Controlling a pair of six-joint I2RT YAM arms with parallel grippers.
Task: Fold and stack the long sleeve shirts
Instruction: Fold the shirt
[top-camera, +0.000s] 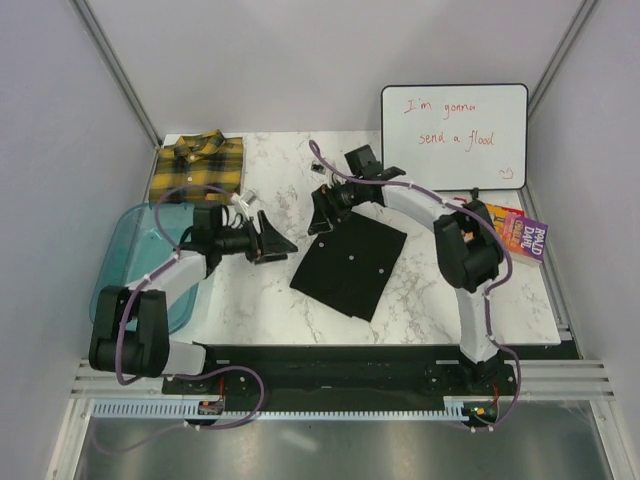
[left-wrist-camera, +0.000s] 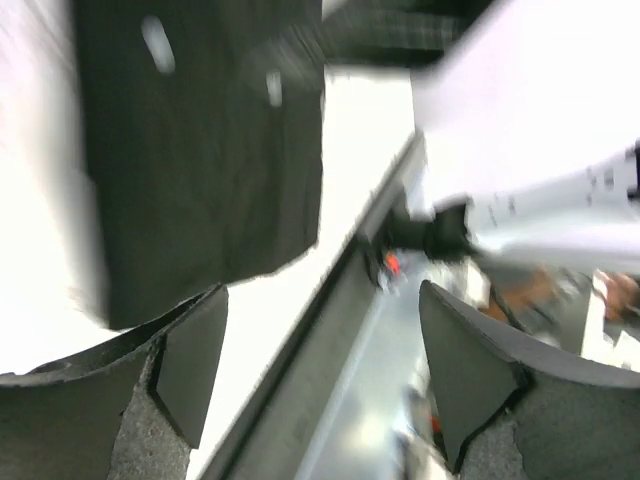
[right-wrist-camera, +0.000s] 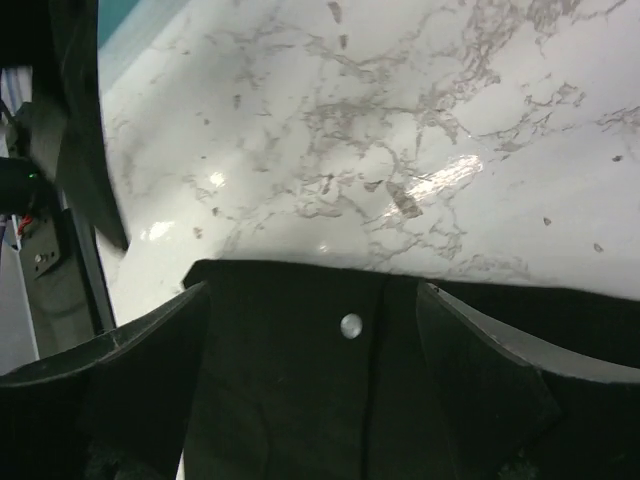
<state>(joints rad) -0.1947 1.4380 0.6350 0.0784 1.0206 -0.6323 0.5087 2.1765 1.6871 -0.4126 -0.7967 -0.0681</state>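
Observation:
The black shirt (top-camera: 350, 262) lies folded into a flat rectangle at the middle of the marble table. The yellow-and-black plaid shirt (top-camera: 198, 166) lies folded at the back left corner. My right gripper (top-camera: 322, 215) is open at the black shirt's far left corner. In the right wrist view its jaws (right-wrist-camera: 312, 295) stand wide over the shirt's edge (right-wrist-camera: 300, 400), with a white button (right-wrist-camera: 351, 325) between them. My left gripper (top-camera: 275, 243) hovers left of the black shirt, open and empty (left-wrist-camera: 320, 300). The blurred left wrist view shows the black shirt (left-wrist-camera: 200, 150) ahead.
A translucent blue tub (top-camera: 130, 260) sits at the table's left edge beside the left arm. A whiteboard (top-camera: 455, 135) with red writing leans at the back right. A colourful book (top-camera: 515, 232) lies at the right edge. The frame rail (top-camera: 340, 365) runs along the front.

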